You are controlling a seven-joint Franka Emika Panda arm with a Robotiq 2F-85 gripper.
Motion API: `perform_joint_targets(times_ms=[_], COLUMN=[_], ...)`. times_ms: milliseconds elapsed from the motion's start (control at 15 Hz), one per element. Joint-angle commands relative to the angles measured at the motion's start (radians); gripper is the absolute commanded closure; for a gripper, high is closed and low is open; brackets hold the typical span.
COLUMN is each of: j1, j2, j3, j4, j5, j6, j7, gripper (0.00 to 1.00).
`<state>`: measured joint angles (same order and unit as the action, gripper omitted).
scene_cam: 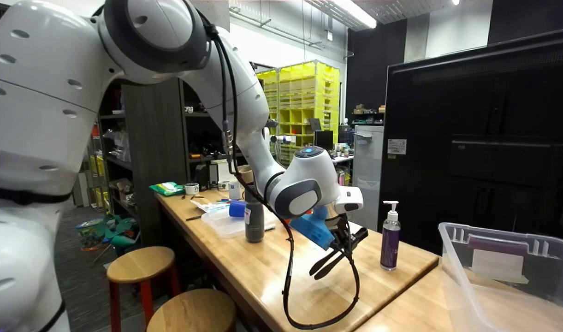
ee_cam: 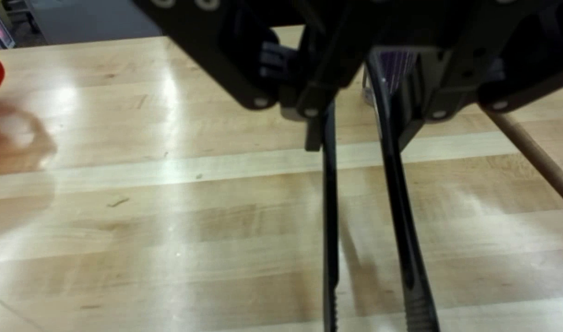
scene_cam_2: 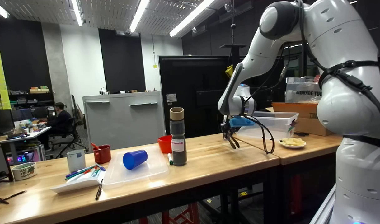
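Black tongs (ee_cam: 401, 207) run down from my gripper (ee_cam: 360, 127) in the wrist view, their two arms between its fingers. The gripper is shut on the tongs, and the arms stand slightly apart with nothing seen between them. In both exterior views the tongs (scene_cam: 328, 265) (scene_cam_2: 233, 142) slant downward above the wooden table (scene_cam: 373, 286). Whether their tips touch the wood I cannot tell. A pump bottle with purple liquid (scene_cam: 390, 244) stands beyond the gripper; in the wrist view part of this purple bottle (ee_cam: 394, 69) shows behind the fingers.
A clear plastic bin (scene_cam: 463, 281) and a plate of chips (scene_cam_2: 292, 142) are near the arm. Farther along stand a grey bottle (scene_cam_2: 178, 138), a red bowl (scene_cam_2: 165, 143) and a blue cup (scene_cam_2: 135, 159) lying on a clear lid (scene_cam_2: 130, 178). A cable (scene_cam: 288, 276) loops below the wrist.
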<state>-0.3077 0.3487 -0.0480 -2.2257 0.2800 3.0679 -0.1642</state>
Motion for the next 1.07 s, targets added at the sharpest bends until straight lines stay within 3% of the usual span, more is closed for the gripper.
perform_joint_targets(times_ms=[0, 267, 467, 533, 733, 1000], j1=[0.034, 0.061, 0.071, 0.093, 0.115, 0.147], j2=[-0.114, -0.190, -0.237, -0.248, -0.272, -0.304], j3=[-0.008, -0.021, -0.022, -0.054, -0.069, -0.062], j4=[-0.128, -0.199, -0.227, -0.237, -0.248, -0.262], j5=[0.006, 0.012, 0.021, -0.041, -0.056, -0.072], j6=[0.107, 0.200, 0.254, 0.274, 0.328, 0.354], j7=[0.019, 0.037, 0.055, 0.124, 0.170, 0.200], gripper=[0.66, 0.62, 0.63, 0.63, 0.65, 0.67])
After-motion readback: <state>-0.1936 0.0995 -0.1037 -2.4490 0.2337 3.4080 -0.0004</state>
